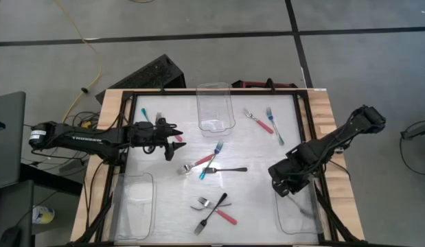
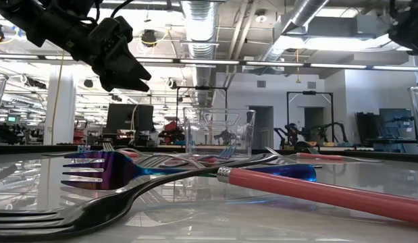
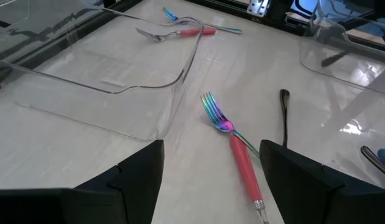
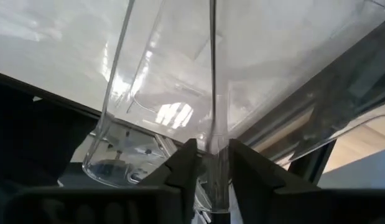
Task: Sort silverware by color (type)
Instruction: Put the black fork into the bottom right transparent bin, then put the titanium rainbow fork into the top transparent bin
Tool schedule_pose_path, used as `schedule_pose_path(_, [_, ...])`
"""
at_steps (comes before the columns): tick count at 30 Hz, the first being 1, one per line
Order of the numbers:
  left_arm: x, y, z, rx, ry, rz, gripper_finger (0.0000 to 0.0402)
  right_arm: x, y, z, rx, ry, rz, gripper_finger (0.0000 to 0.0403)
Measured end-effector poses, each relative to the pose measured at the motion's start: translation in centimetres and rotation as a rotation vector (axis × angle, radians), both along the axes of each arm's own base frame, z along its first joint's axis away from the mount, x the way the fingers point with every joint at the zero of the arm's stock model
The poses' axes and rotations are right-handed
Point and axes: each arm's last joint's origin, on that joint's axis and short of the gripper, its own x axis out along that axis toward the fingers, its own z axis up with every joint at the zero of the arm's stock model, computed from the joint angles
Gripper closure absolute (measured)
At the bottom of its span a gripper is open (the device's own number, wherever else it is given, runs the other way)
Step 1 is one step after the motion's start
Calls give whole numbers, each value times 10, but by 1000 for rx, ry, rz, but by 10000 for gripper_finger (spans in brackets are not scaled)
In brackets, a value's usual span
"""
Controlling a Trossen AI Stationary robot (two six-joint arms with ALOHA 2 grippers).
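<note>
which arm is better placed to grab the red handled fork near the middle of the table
Left. The left tool hovers open beside the red-handled fork, which lies just ahead between its fingers. The right tool is at the right bin, opening around its wall.
</note>
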Motion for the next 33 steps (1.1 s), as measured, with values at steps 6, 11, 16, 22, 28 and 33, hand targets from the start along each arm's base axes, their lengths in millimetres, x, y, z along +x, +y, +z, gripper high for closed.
schedule_pose_path(6, [0,0,0,0,-1,0,152,-1,0,2,66,8,31,213])
schedule_pose_path(11, [0,0,0,0,-1,0,152,0,-9,10,93,-72,14,174])
schedule_pose_path(16, [0,0,0,0,-1,0,152,-2,-23,30,111,-281,-56,174])
schedule_pose_path(22, [0,0,0,0,-3,0,152,-7,-57,52,-168,-658,-161,188])
schedule_pose_path(28, [0,0,0,-45,-18,17,152,-5,-87,44,-538,-672,-62,224])
schedule_pose_path(33, [0,0,0,-88,-30,34,152,0,-92,18,-519,-580,60,332])
